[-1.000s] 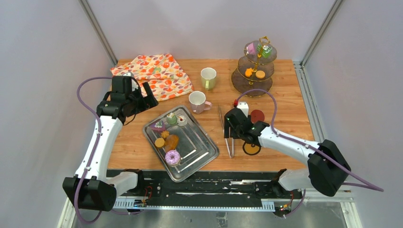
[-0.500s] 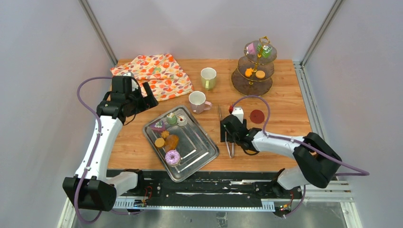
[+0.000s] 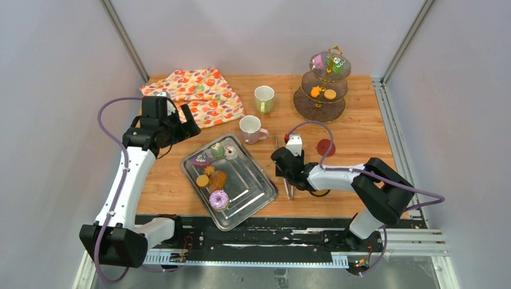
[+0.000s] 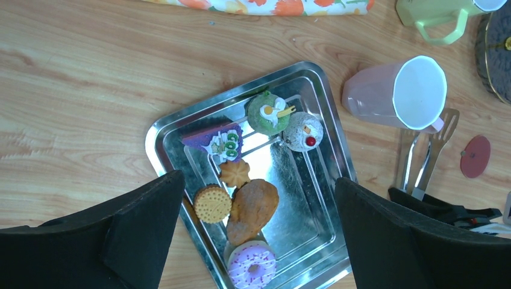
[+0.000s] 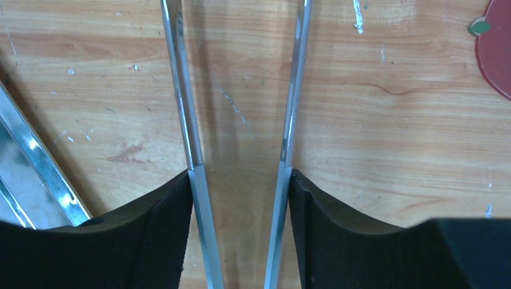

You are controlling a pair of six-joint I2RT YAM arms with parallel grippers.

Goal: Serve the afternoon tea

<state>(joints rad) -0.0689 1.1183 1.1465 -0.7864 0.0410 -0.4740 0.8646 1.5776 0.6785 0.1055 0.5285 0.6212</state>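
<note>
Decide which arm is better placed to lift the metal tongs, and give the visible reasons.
Right. The right claw straddles the tongs, a pad against the outside of each blade, so it probably only needs to squeeze and lift. The left claw hangs open past the tray, away from them.

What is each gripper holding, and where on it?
The left gripper holds nothing; the right gripper grips the metal tongs, fingers outside both arms, mid-length.

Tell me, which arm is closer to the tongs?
Right. The right end effector straddles the tongs, fingers against both arms; the left end effector hangs past the tray, by the cloth.
</note>
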